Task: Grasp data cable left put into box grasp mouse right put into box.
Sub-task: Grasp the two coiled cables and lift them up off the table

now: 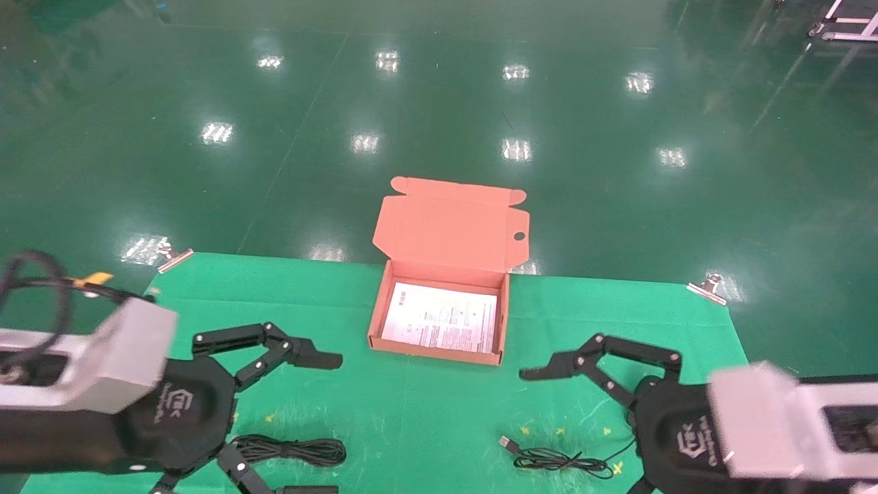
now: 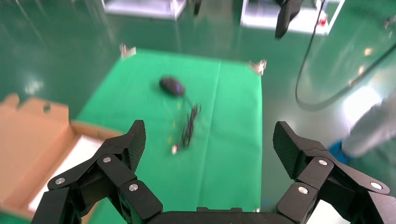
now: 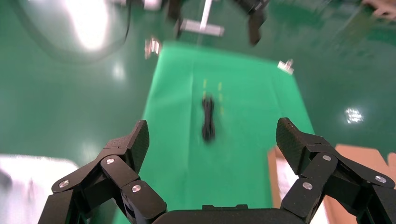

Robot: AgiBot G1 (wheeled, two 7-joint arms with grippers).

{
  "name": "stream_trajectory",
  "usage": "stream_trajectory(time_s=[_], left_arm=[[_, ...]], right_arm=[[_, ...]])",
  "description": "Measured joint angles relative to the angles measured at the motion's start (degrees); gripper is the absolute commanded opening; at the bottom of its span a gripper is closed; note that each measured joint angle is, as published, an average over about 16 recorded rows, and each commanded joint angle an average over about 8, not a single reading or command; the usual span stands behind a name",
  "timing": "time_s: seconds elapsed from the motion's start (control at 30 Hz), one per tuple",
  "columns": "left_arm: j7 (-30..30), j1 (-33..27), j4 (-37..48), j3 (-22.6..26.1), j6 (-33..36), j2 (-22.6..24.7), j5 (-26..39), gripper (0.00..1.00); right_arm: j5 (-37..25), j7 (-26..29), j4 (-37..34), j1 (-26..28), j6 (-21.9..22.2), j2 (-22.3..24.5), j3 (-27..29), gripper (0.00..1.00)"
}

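The salmon-orange box stands open in the middle of the green cloth, its lid raised at the back and a printed sheet inside. The data cable lies as a black bundle at the near left, far below my open left gripper. It also shows in the right wrist view. My open, empty right gripper hovers at the near right over the mouse's cord. The mouse is hidden in the head view; the left wrist view shows the mouse and its cord.
The green cloth covers the table and is clipped at the far corners by a left clip and a right clip. Shiny green floor lies beyond. Small yellow marks dot the cloth near both cables.
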Motion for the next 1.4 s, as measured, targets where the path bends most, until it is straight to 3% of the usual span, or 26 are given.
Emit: stream_trajectory(time_s=[0.37, 0.63, 1.03, 1.4], left_arm=[[1.82, -9.09, -1.00, 10.14, 0.03, 3.68, 18.07, 1.00], [3.79, -11.91, -1.86, 16.72, -3.04, 8.21, 32.13, 1.00], [2.90, -9.72, 1.16, 22.64, -9.65, 14.06, 47.33, 1.00], [2.29, -9.06, 15.26, 23.99, -14.00, 19.55, 51.17, 1.00]], right_arm=[[-18.47, -10.81, 0.87, 10.63, -0.53, -2.45, -14.63, 1.00], [-32.22, -15.58, 0.92, 13.59, 2.22, -5.64, -23.82, 1.00], [-45.83, -12.66, -0.75, 9.52, 11.09, -9.28, -28.79, 1.00], [-49.87, -8.70, -6.71, 4.76, 20.22, -12.38, -28.97, 1.00]])
